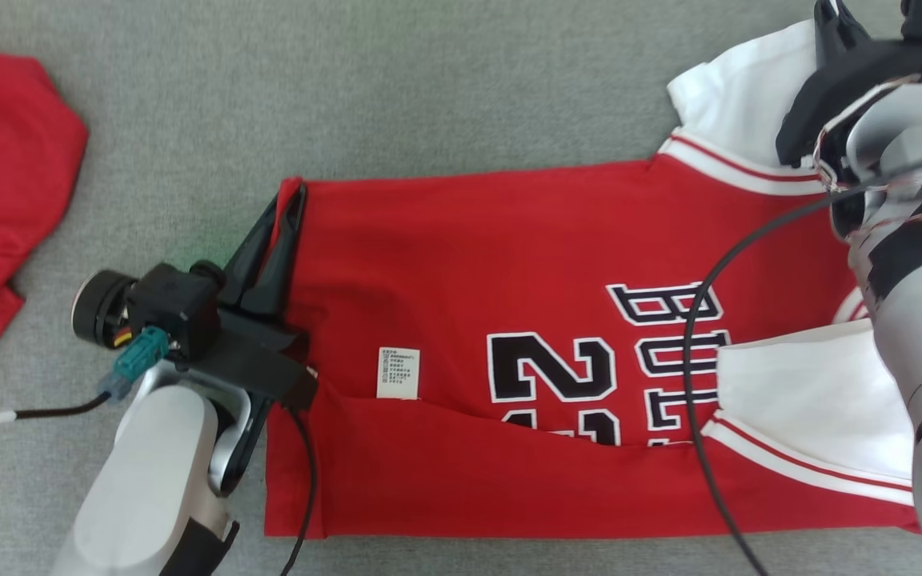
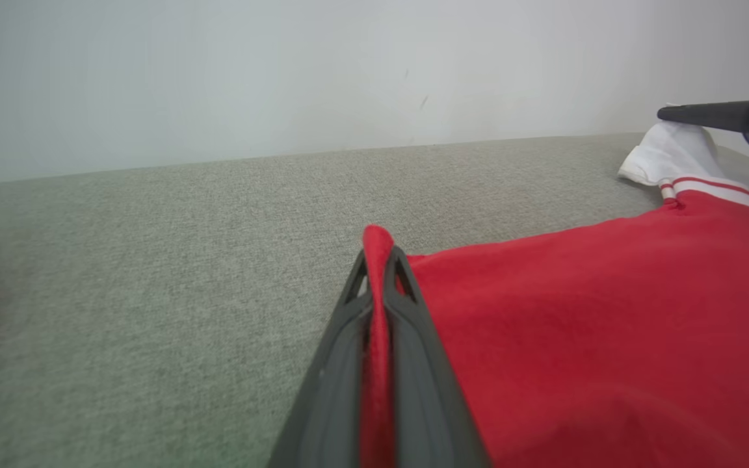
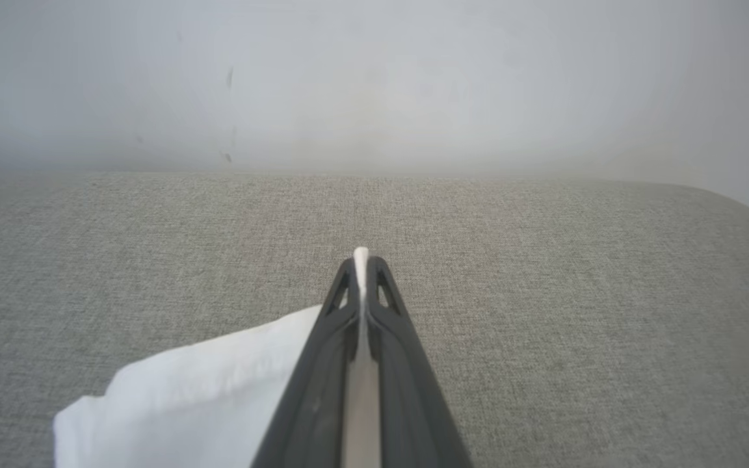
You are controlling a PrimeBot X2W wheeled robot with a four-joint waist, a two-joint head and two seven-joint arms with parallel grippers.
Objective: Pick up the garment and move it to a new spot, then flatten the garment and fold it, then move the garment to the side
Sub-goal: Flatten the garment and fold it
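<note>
Toward the left of the grey surface [image 1: 461, 80] we see a red cloth [image 1: 5, 184]. Our left pincer [image 1: 291, 200] is clamped on the far hem corner of the jersey [image 1: 469, 240], which lies spread mid-surface. Our right pincer [image 3: 361, 260] is clamped on its white sleeve [image 3: 205, 390], far right

A white edge of the garment [image 3: 199, 390] is being pinched between the closed fingers of the right gripper [image 3: 361, 260], a sliver poking past the tips. More white cloth is being supported at lower left by the grey woven tabletop [image 3: 576, 292], which is being backed by a pale wall [image 3: 374, 78].
</note>
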